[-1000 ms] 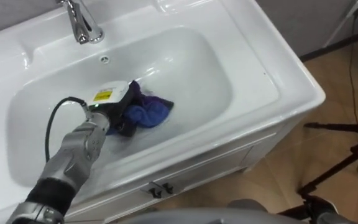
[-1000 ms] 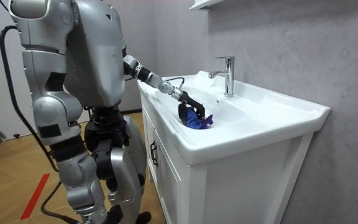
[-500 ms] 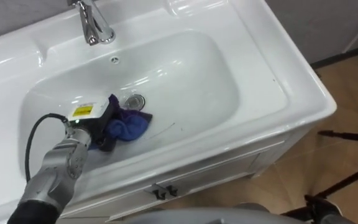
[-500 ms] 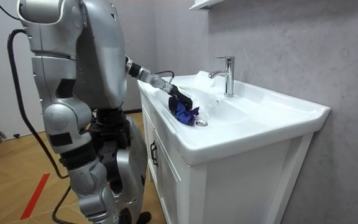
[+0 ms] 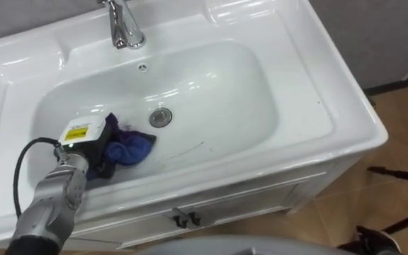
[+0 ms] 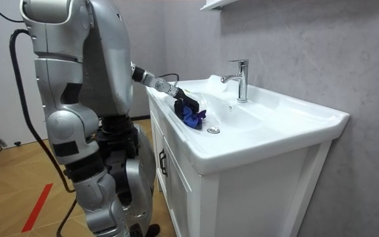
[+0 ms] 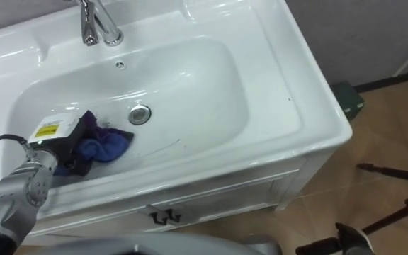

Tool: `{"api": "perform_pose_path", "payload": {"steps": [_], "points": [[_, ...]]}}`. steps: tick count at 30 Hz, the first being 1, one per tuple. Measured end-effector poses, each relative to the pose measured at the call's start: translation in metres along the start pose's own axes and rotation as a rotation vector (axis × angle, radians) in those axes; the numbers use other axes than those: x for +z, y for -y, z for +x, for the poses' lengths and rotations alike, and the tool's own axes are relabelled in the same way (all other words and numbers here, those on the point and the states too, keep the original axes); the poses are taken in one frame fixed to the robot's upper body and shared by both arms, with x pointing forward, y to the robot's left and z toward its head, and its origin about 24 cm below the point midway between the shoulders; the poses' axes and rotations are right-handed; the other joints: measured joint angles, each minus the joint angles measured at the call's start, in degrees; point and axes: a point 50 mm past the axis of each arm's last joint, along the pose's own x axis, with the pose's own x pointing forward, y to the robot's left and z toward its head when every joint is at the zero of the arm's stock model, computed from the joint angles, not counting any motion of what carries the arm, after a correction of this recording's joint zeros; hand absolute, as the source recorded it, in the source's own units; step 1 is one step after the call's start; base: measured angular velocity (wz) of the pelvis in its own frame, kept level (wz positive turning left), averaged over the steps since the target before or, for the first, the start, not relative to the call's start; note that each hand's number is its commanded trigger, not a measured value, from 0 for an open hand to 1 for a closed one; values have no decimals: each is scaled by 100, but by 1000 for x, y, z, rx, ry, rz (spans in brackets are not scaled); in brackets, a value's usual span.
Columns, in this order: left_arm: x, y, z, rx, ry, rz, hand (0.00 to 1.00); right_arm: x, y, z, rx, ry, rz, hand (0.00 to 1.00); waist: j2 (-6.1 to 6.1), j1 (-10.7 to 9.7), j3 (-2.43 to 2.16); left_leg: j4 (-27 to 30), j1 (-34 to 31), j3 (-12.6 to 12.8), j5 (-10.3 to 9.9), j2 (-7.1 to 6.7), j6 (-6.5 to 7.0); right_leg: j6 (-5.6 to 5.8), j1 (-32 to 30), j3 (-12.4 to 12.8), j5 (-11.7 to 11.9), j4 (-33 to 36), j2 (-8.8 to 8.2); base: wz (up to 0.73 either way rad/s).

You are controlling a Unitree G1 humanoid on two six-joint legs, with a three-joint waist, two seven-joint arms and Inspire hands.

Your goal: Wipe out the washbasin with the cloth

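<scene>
Clearly, in the left eye view, the left robot hand (image 5: 91, 147) is down inside the white basin (image 5: 218, 85), at its left part. Its dark fingers are curled over a bunched blue cloth (image 5: 132, 147) and keep hold of it, and the cloth lies on the bottom of the basin. The round metal drain (image 5: 161, 117) is just beside the cloth, on its right and a little further back, apart from it. A chrome faucet (image 5: 124, 27) stands on the counter (image 5: 310, 64) behind the basin. Below the front edge there is a white cabinet (image 5: 261, 198) with dark handles (image 5: 183, 219).

From the room view, the robot stands on the room view's left, close in front of the cabinet (image 6: 183, 191), with its left arm stretched over the rim. The robot hand (image 6: 184, 103) is closed on the cloth (image 6: 193, 117), which is low in the basin, near the front wall. The drain (image 6: 213, 130) is near it and the faucet (image 6: 241, 79) is behind.

Finally, the right eye view gives the same scene: the hand (image 7: 68, 147) grips the cloth (image 7: 106, 146) to the left of the drain (image 7: 140, 112). A small green object (image 7: 347, 98) lies on the wooden floor (image 7: 395, 134) beside the counter.
</scene>
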Motion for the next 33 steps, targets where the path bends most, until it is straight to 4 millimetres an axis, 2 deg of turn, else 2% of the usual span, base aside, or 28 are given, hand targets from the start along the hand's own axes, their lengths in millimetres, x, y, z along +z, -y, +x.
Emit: {"api": "perform_pose_path", "payload": {"steps": [3, 8, 14, 17, 23, 25, 28, 31, 33], "points": [[-4, 3, -2, -3, -17, -5, 100, -1, 1, 0, -3, -8, -5, 0, 9, 48, -41, -37, 27, -1, 11, 2, -16, -7, 3, 53, 4, 17, 19, -7], [-10, 2, -3, 24, -41, -14, 100, -7, 6, -2, -34, -10, 25, 0, 7, 172, -42, -93, 108, -67, 25, 2, -40, -23, 78, 64, 14, -2, 42, -1], [-19, -7, -1, 78, -78, -37, 100, -15, 8, -3, -54, -18, 35, 0, -1, 193, -35, -73, 83, -243, 58, 9, -95, -25, 142, -89, 14, -23, 67, 14], [-20, -12, 0, 111, -84, -41, 100, -20, 7, -5, -54, -23, 33, 0, 4, 263, -35, -12, 23, -252, 59, 10, -96, -82, 119, -92, -19, -27, 65, 1], [-33, -30, -1, 236, -127, -72, 100, -29, 7, -6, -53, -44, 29, 0, -3, 283, -14, 30, -71, -330, 59, 8, -96, -106, 77, -104, -33, -90, 89, 5], [-36, -41, 0, 305, -138, -83, 100, -30, 4, -6, -47, -44, 30, 0, -40, 289, 13, 34, -92, -388, 59, -4, -96, -106, 78, -133, -32, -89, 93, 11], [-34, -51, 1, 370, -131, -86, 100, -32, 2, -7, -39, -41, 30, 0, -26, 279, 47, 91, -126, -410, 59, -4, -96, -106, 88, -142, -32, -93, 99, 6], [-24, -75, 3, 503, -87, -86, 100, -32, 1, -7, -35, -34, 22, 0, -22, 269, 97, 150, -202, -420, 59, 0, -96, -110, 62, -167, -30, -91, 107, 8], [-19, -86, 4, 557, -66, -87, 100, -32, 1, -7, -33, -33, 18, 0, -20, 248, 97, 157, -207, -443, 58, -4, -96, -110, 61, -157, -30, -93, 107, 2]]}}
